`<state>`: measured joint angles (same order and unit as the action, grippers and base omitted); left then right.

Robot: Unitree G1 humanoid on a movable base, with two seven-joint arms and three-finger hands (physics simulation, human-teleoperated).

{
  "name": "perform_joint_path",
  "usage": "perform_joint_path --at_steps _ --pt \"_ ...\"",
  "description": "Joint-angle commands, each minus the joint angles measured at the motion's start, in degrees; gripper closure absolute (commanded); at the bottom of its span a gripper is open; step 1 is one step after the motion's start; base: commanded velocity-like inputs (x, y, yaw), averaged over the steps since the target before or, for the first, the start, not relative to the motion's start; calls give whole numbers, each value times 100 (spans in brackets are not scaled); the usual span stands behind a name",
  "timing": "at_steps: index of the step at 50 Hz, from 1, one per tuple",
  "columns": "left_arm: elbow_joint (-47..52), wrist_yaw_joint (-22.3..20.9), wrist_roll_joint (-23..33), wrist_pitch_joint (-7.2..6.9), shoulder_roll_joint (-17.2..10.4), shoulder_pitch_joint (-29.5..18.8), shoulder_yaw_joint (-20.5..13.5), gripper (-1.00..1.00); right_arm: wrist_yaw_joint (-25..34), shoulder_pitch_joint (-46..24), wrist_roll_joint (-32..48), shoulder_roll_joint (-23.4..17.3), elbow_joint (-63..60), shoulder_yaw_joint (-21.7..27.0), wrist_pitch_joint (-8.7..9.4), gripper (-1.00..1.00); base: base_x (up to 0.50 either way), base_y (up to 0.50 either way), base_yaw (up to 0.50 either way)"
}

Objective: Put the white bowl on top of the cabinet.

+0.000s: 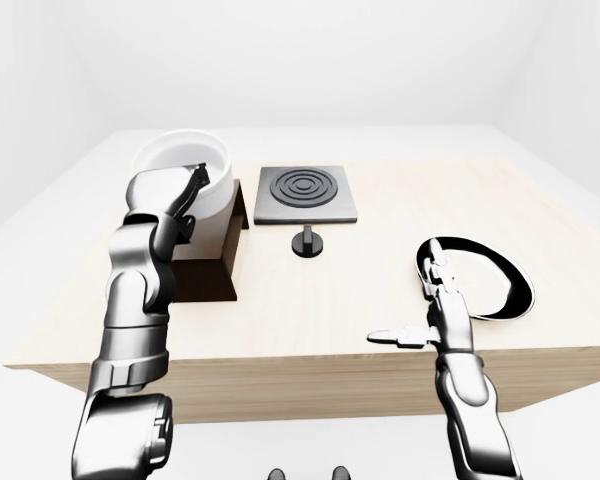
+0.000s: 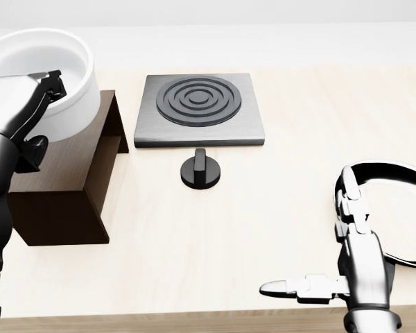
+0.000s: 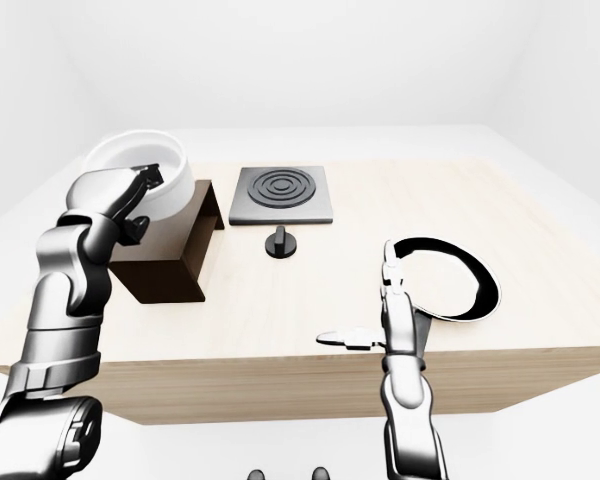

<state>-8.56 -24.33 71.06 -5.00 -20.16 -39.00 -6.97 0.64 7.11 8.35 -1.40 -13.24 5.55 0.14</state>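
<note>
The white bowl [image 2: 73, 66] is held tilted in my left hand above the dark brown cabinet [image 2: 62, 194] at the left of the head view. My left hand [image 2: 47, 114] is at the bowl's near rim, with fingers [image 2: 52, 82] over the rim and the thumb against the outer wall, closed on the wall. My right hand [image 2: 319, 243] is open and empty, fingers stretched out, low over the table near its bottom edge at the right.
A grey hob plate with rings [image 2: 200, 107] lies at the table's middle, with a black knob [image 2: 201, 170] just below it. A black-rimmed dish [image 2: 392, 165] lies beside my right hand. The wooden table [image 2: 277, 208] ends just below my right hand.
</note>
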Motion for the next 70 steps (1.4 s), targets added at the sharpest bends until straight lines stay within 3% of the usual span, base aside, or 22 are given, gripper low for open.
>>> perform_joint_path --at_steps 1,13,40,64,70 --pt "-169 552 -50 0 -25 23 -31 100 -29 -7 51 5 83 -47 -67 -100 0 0 0" --pt "-516 875 -269 0 -17 -13 -6 100 -39 13 80 6 95 -74 -101 -100 0 0 0" --pt "-597 1020 -381 0 -201 92 -78 100 -74 56 206 15 183 -168 -210 -100 0 0 0" --pt "-636 1141 -347 0 -190 144 -72 100 -76 112 282 18 223 -215 -311 -100 0 0 0" --pt "-935 1400 -536 0 -205 103 -93 100 -93 103 323 18 284 -236 -355 -100 0 0 0"
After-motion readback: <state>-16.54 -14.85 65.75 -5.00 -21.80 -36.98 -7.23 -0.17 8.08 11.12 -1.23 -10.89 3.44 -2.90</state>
